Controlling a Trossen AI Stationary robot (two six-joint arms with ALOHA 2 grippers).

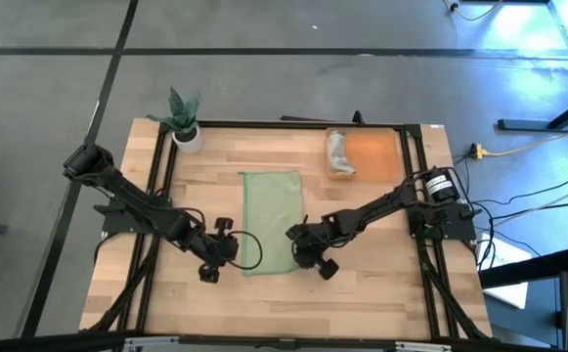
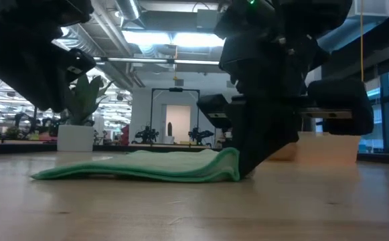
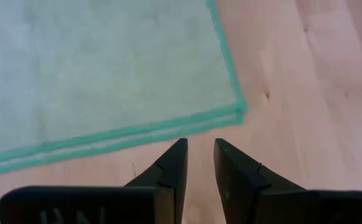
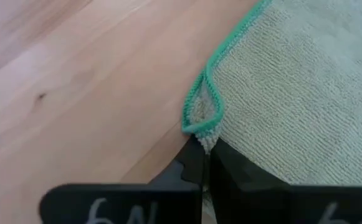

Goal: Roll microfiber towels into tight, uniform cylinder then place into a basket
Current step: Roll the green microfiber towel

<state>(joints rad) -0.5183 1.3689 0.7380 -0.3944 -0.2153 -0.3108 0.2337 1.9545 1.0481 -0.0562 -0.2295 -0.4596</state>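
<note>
The light green microfiber towel (image 1: 272, 220) lies flat mid-table, its long sides running near to far; its left edge (image 3: 106, 140) shows two hems, one on the other. My right gripper (image 1: 299, 236) is shut on the towel's right side. My left gripper (image 1: 235, 240) hovers open just off the towel's left edge, beside the near-left corner (image 3: 238, 112), touching nothing. The orange basket (image 1: 376, 154) stands at the far right with the grey towel (image 1: 339, 153) bunched at its left end. My right gripper pinches the green towel's right edge (image 4: 200, 124), toward its near end, between its two shut fingers. The fingers slant down from the table's right side. The hem puckers into a small loop at the fingertips, and that edge (image 2: 229, 159) stands slightly raised while the towel otherwise lies on the table. How many layers are caught, I cannot tell.
A small white plant pot (image 1: 187, 137) stands at the far left corner. Bare wood (image 1: 264, 303) spreads along the near side of the table. A black frame rail (image 1: 293, 124) runs along the far edge.
</note>
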